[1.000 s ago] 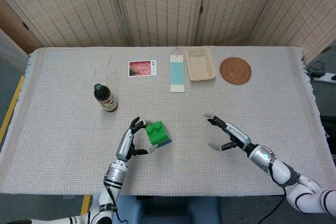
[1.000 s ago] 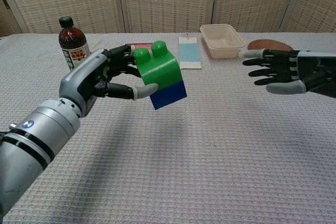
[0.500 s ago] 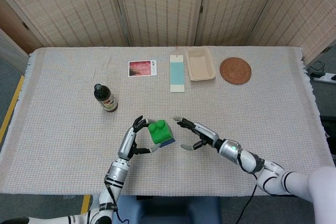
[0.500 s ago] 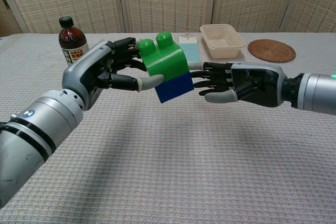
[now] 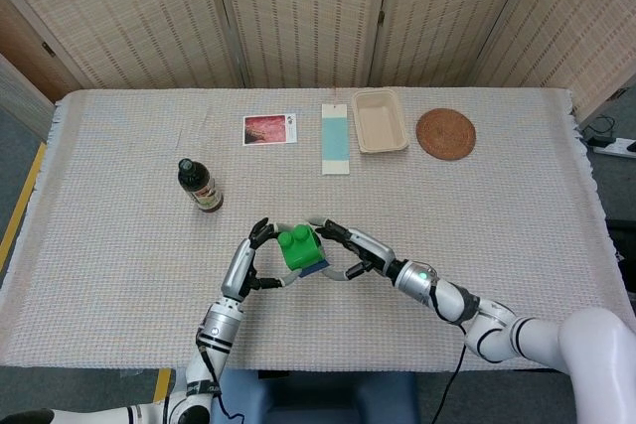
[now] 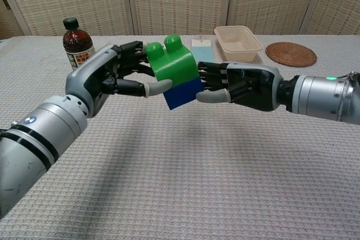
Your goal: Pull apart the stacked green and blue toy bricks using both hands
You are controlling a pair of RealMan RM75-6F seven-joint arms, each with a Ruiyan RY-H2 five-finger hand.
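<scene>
Since 0.5 s ago, the right hand [image 6: 236,85] has closed the last gap and now meets the stacked bricks from the right, its thumb against the blue brick [image 6: 181,94] and its fingers spread beside the green brick [image 6: 171,63]. Whether it truly grips yet, I cannot tell. The left hand [image 6: 107,77] holds the stack in the air above the table [image 6: 185,184], thumb at the seam and fingers behind the green brick. Both bricks are still pressed together as 1 block, so the pickup and approach look done. Left, by my judgement: a firm right-hand hold on the blue brick, then the pull apart.
</scene>
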